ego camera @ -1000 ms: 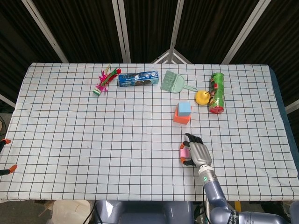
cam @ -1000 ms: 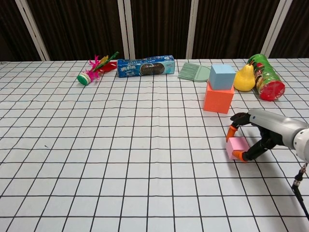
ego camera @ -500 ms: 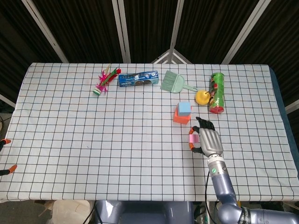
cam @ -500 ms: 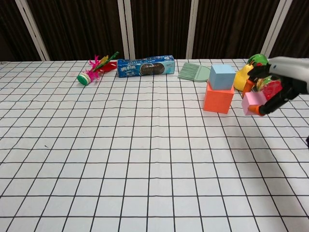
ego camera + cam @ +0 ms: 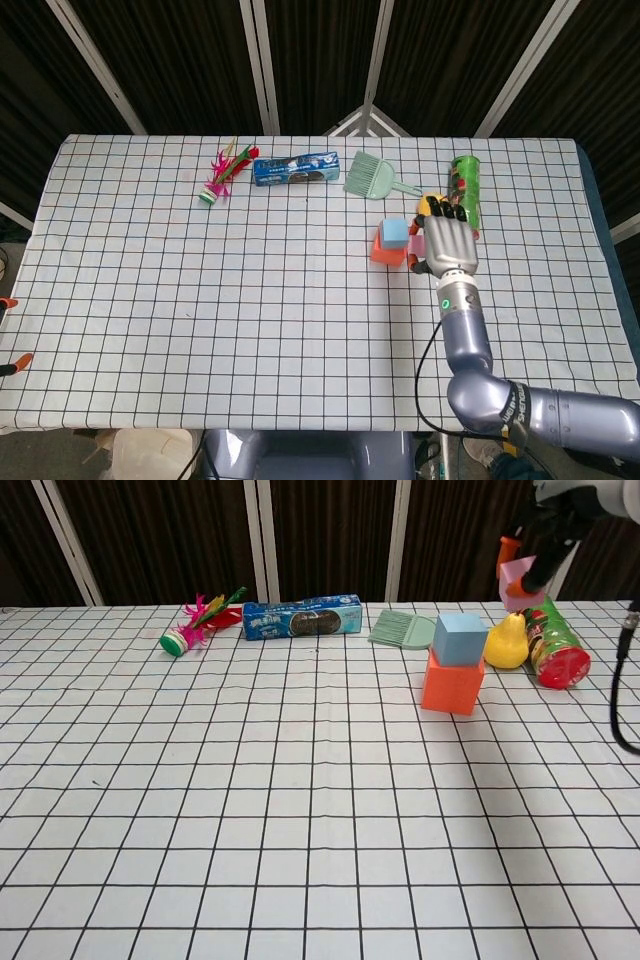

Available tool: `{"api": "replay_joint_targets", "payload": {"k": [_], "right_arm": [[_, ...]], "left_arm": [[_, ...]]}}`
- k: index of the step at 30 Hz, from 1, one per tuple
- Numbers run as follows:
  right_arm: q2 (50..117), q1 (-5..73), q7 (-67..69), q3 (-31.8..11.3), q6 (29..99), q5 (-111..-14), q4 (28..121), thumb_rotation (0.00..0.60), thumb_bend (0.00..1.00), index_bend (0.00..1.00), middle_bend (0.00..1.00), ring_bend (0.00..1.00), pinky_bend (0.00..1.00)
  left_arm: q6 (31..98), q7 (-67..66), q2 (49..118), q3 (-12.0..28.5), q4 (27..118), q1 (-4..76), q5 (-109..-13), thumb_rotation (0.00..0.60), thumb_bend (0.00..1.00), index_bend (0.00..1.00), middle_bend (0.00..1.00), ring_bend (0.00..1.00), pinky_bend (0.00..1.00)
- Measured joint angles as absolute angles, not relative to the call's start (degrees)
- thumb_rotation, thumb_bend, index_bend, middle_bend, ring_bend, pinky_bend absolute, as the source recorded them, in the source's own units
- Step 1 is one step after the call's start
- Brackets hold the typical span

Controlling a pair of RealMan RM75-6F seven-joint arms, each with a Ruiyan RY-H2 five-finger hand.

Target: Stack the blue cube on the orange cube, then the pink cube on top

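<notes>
The blue cube (image 5: pixel 394 232) (image 5: pixel 460 638) sits on top of the orange cube (image 5: pixel 384 251) (image 5: pixel 451 684) at the right of the table. My right hand (image 5: pixel 449 243) (image 5: pixel 543 530) holds the pink cube (image 5: pixel 413 244) (image 5: pixel 519 581) in the air, well above the table and just right of the two stacked cubes. In the head view the hand covers most of the pink cube. My left hand shows only its fingertips, at the left edge of the head view.
A yellow pear (image 5: pixel 507 642) and a lying green chip can (image 5: pixel 464 190) (image 5: pixel 550 640) are right of the stack. A green brush (image 5: pixel 368 176) (image 5: pixel 403 630), a blue biscuit pack (image 5: pixel 295 168) (image 5: pixel 302 617) and a feathered shuttlecock (image 5: pixel 222 173) (image 5: pixel 196 623) lie along the back.
My right hand has lifted the pink cube off the table and carried it up and towards the back, to beside the blue and orange cubes.
</notes>
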State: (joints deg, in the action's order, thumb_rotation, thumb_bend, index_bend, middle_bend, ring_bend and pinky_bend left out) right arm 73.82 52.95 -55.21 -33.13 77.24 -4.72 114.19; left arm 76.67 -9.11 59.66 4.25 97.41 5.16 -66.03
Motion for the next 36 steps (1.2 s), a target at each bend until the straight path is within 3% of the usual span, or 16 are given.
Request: {"api": "replay_joint_targets", "payload": {"k": [5,15,24,36], "right_arm": [[74.4,59.58,-58.84,-35.54,75.82,2.92,109.04,0.6,0.42,0.46,0.07,0.05,0.0],[79.45,66.15,-59.95,-35.62,69.04,8.46,96.85,0.6,0.42,0.46,0.08,0.05,0.0],[81.37,67.7,-58.11,-33.85,61.38,10.06,89.16,0.6,0.42,0.46,0.08,0.05,0.0],[79.4,66.86,-54.13,-31.57,54.44,10.2,86.05,0.6,0.42,0.46,0.07,0.05,0.0]], "left_arm": [[77.13,-9.6,59.84,4.43,97.47,5.03,-65.62,0.6,0.21,0.22,0.01,0.0,0.02],[77.0,-10.74,60.34,5.0,97.02,5.25,-63.87,0.6,0.21,0.22,0.0,0.0,0.02],[76.94,-11.85,60.84,5.63,96.49,5.44,-62.14,0.6,0.21,0.22,0.0,0.0,0.02],[77.93,-13.64,61.49,5.86,96.76,5.32,-61.2,0.6,0.21,0.22,0.0,0.0,0.02]]}}
